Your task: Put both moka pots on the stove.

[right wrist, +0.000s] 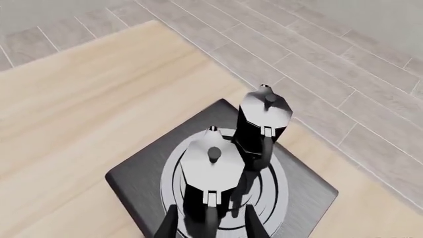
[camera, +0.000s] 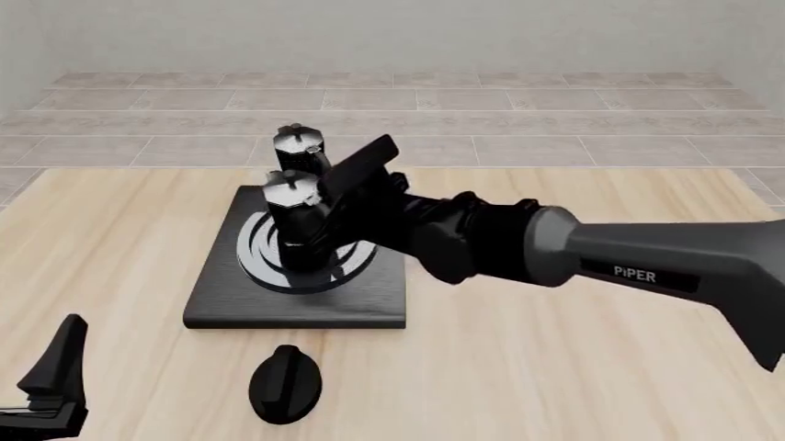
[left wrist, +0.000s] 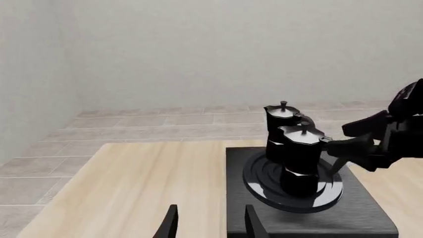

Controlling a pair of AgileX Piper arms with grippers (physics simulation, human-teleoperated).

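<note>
Room: pale walls, grey tile floor behind a light wooden table (camera: 589,367), nothing fancy.
Left claw (camera: 50,390): parked at the near left corner on my side, well away from the stove. From its wrist cam the fingers are spread with nothing between them.
Knob (camera: 285,383): little black oval lying just in front of the stove, not my concern.
Stove (camera: 221,292): black slab with silver rings, left of centre.
Far pot (camera: 300,147): upright at the back of the rings.
Near pot (camera: 292,216): upright on the rings, touching or nearly touching the far one.
Right claw (right wrist: 209,223): straddling the near pot's handle, which points back toward the wrist. Pinching or just around it, I can't tell.
Next: I reckon both pots are home, so spread and back straight out along the handle.
</note>
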